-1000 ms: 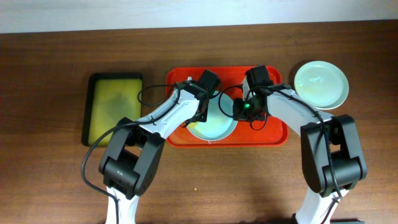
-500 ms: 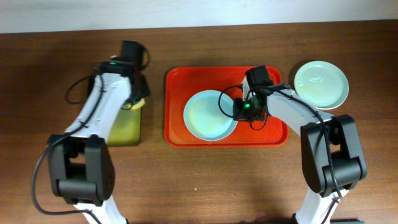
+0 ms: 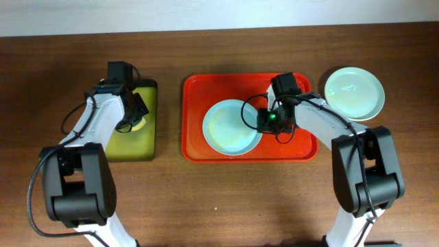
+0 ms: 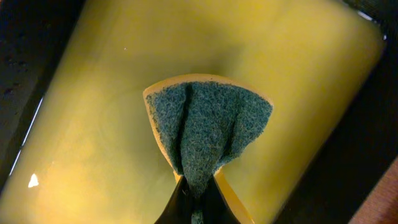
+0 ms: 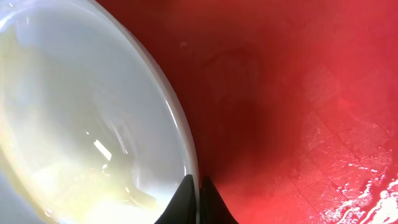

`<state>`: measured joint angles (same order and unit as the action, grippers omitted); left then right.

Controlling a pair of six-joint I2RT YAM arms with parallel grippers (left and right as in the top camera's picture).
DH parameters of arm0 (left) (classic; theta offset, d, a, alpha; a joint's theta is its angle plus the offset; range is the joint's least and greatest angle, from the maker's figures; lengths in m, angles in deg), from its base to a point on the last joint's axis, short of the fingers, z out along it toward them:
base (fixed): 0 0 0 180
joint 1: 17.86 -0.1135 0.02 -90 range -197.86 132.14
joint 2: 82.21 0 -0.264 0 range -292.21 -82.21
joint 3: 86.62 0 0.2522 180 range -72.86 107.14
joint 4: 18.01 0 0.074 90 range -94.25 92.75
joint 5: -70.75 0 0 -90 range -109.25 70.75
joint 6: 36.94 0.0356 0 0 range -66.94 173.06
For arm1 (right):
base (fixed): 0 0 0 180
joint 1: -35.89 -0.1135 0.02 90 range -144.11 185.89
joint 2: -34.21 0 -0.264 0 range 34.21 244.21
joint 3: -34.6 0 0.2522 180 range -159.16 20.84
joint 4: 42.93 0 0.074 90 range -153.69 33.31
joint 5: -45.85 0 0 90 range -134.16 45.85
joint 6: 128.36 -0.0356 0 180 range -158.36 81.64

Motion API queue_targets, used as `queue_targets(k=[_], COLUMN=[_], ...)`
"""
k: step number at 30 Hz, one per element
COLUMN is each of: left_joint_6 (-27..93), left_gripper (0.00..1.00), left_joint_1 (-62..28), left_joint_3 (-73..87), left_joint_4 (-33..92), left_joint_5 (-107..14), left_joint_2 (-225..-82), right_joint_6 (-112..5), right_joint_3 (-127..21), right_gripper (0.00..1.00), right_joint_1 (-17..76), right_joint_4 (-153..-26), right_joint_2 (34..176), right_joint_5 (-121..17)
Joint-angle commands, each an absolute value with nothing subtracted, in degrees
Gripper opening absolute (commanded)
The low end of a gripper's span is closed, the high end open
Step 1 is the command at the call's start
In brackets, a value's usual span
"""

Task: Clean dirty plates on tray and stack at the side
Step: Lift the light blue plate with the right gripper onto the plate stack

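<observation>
Pinching the near rim of the plate (image 3: 230, 127), the right gripper (image 5: 194, 186) has its jaws closed almost to a slit, one finger tip inside the lip and one outside, as far as the bottom edge of the wrist view lets me judge. That plate lies flat in the middle of the red tray (image 3: 195, 96). A second pale plate (image 3: 353, 92) sits well apart on the table (image 3: 274, 199) to the right; whether it is one plate or a stack I cannot tell from above.

Over on the other side, the left gripper (image 3: 135, 116) hangs above the sponge tray (image 3: 110, 144), its jaws squeezed on a sponge (image 4: 208, 130) that folds up green-side-out between them.

The plate looks stiff and glossy, with a wet yellowish film pooled in its bowl, so I would call it slippery and probably light. The thin raised lip is the only part a two-finger grip can get around, since the rest lies flush on the tray. The tray floor beside it shines wet too, so the plate could skate if pushed. A firm, square bite on the rim seems wise. The sponge is soft and gives under pressure, which suits it to the curve of the bowl.
</observation>
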<state>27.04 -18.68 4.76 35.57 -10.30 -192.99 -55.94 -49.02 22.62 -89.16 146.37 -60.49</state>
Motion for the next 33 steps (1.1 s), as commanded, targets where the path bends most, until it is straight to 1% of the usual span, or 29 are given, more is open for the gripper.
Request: queue_targets(k=[1, 3, 5, 7, 9, 10, 11, 12, 13, 15, 18, 21, 23, 28, 32, 33], left_joint_6=[26.5, 26.5, 26.5, 26.5, 26.5, 26.5, 26.5, 26.5, 26.5, 26.5, 26.5, 26.5, 26.5, 26.5, 26.5, 26.5], left_gripper=[0.02, 0.15, 0.16, 0.18, 0.25, 0.32, 0.48, 0.91, 0.99, 0.99, 0.99, 0.99, 0.99, 0.99, 0.99, 0.99], left_joint_1=[-18.8, -18.8, -18.8, -18.8, -18.8, -18.8, -18.8, -18.8, -18.8, -18.8, -18.8, -18.8, -18.8, -18.8, -18.8, -18.8], left_joint_3=[2.3, 1.7, 1.7, 2.7, 4.3, 5.0, 5.3, 5.3, 5.3, 5.3, 5.2, 5.2, 5.2, 5.2, 5.2, 5.2], left_joint_4=[32.6, 31.4, 30.9, 31.5, 33.3, 34.1, 34.4, 35.0, 35.5, 37.0, 37.0, 37.0, 37.0, 37.0, 37.0, 37.0], left_joint_5=[-10.7, -10.7, -10.6, -10.5, -10.5, -10.5, -10.5, -10.5, -10.5, -10.5, -10.5, -10.5, -10.5, -10.5, -10.5, -10.5], left_joint_2=[-191.9, -192.0, -192.0, -191.2, -187.8, -185.0, -181.1, -178.2, -176.2, -172.2, -171.9, -171.9, -171.9, -171.9, -171.9, -171.9], right_joint_6=[-55.4, -55.4, -55.4, -55.3, -55.3, -55.1, -55.1, -54.3, -53.1, -53.2, -53.2, -53.2, -53.2, -53.1, -43.7, -42.8], right_joint_3=[-49.1, -49.1, -49.1, -49.1, -49.1, -49.3, -49.9, -51.2, -52.9, -60.2, -74.0, -83.9, -85.6, -85.6, -85.6, -85.6], right_gripper=[0.04, 0.04, 0.04, 0.04, 0.04, 0.04, 0.04, 0.04, 0.04, 0.04, 0.04, 0.04, 0.04, 0.04, 0.04, 0.04], right_joint_1=[22.8, 22.8, 22.8, 22.8, 22.8, 22.8, 22.8, 22.8, 22.7, 22.0, 18.0, 12.1, 7.5, 2.2, -0.9, -1.5], right_joint_4=[-89.2, -89.2, -89.3, -89.3, -89.5, -89.5, -90.3, -92.0, -93.9, -102.6, -116.7, -124.8, -126.7, -128.1, -128.6, -128.2], right_joint_2=[147.1, 147.1, 147.1, 147.1, 147.1, 147.1, 146.7, 146.0, 145.1, 143.2, 143.0, 143.0, 143.0, 143.0, 143.0, 143.0], right_joint_5=[-58.5, -58.5, -58.5, -58.5, -58.5, -58.5, -58.5, -58.5, -58.2, -49.1, -30.6, -16.6, -5.4, 11.7, 26.7, 28.2])
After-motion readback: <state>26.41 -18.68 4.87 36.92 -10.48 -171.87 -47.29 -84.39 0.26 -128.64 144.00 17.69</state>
